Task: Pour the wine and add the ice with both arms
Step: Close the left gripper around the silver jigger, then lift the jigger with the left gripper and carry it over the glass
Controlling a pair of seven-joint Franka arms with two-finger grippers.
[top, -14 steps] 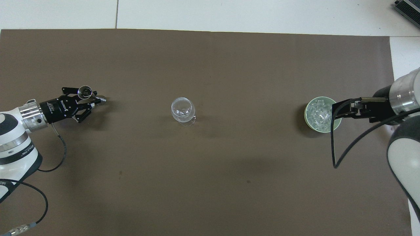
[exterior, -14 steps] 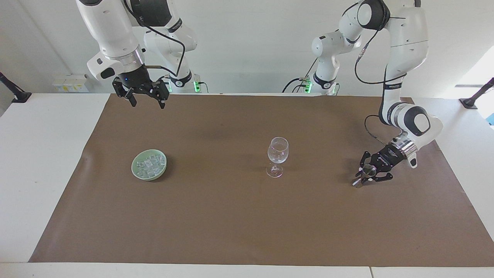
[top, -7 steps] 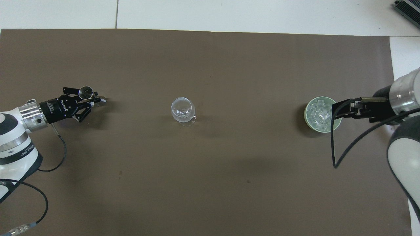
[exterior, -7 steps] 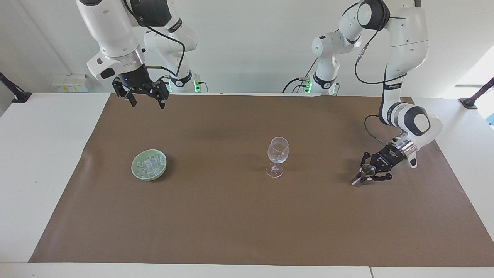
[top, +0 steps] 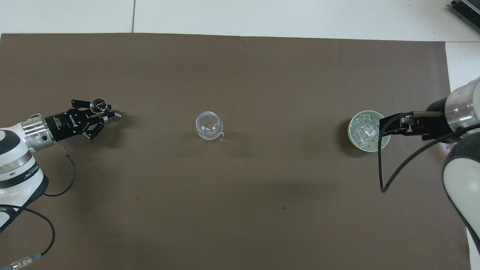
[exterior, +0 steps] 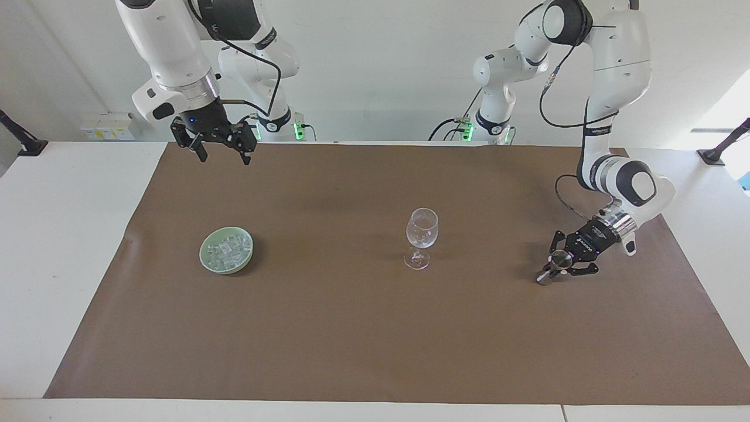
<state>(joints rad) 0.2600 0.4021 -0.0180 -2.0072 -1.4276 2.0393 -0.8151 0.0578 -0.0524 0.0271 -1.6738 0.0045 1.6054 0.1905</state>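
A clear wine glass [exterior: 422,227] stands upright mid-table; it also shows in the overhead view [top: 207,123]. The ice [exterior: 227,251] lies piled in a pale green bowl [exterior: 205,258] toward the right arm's end, also seen from overhead as ice [top: 364,129] in the bowl [top: 350,132]. My left gripper [exterior: 552,268] is low at the left arm's end, around a small metal jigger [exterior: 560,257] whose foot is at the mat; the overhead view shows the gripper [top: 107,114] and jigger [top: 98,105]. My right gripper [exterior: 224,159] is open and empty, high up; from overhead the gripper [top: 386,125] covers the bowl's edge.
A brown mat [exterior: 351,340] covers most of the white table [exterior: 64,234]. No bottle is in view. Black clamp arms stand at both table ends.
My left wrist has hardly moved; the jigger has stayed put. My right gripper has not moved. The glass and bowl have not moved.
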